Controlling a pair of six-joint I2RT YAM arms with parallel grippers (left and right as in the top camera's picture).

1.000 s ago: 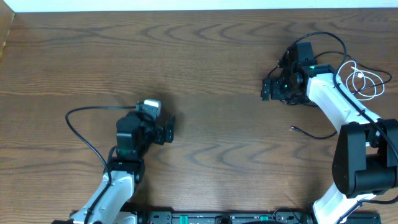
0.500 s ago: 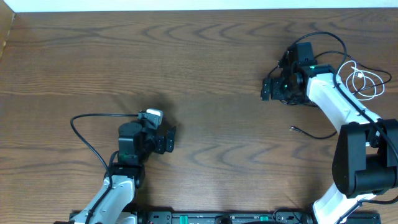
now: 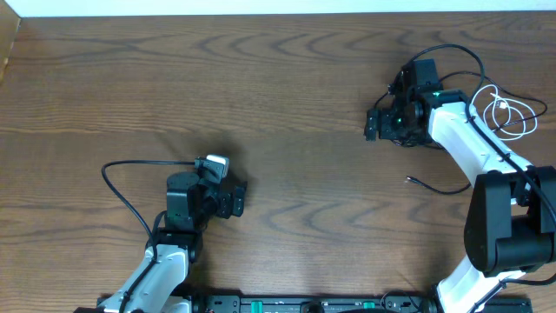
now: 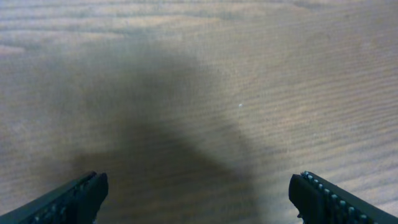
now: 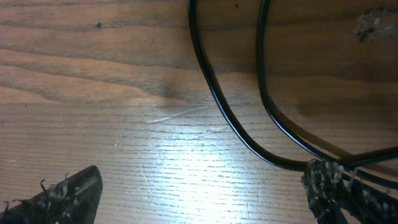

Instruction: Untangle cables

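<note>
The left gripper [image 3: 236,198], at 7 o'clock on the table [image 3: 295,87], is spread wide and holds nothing. The right gripper [image 3: 373,123], at 2 o'clock, is also spread wide, with black cable [image 5: 215,93] strands lying on the table beneath it. The white cable [image 3: 502,108] is coiled at its 3 o'clock, and a black plug end [image 3: 408,179] lies at its 5 o'clock.

Ahead of your left gripper [image 4: 198,190] there is open table [image 4: 261,68], with bare wood between its widely spread jaws, so you can push straight forward. Behind it, the arm's own thick cable [image 3: 117,187] loops out over the wood. Your right gripper [image 5: 199,193] also stands wide. Two strands of the black cable [image 5: 214,93] cross just ahead of it and curve to the finger [image 5: 348,193] on the right of the wrist view. The other finger's side is bare wood. The white cable [image 3: 508,113] lies behind that wrist, well apart.
</note>
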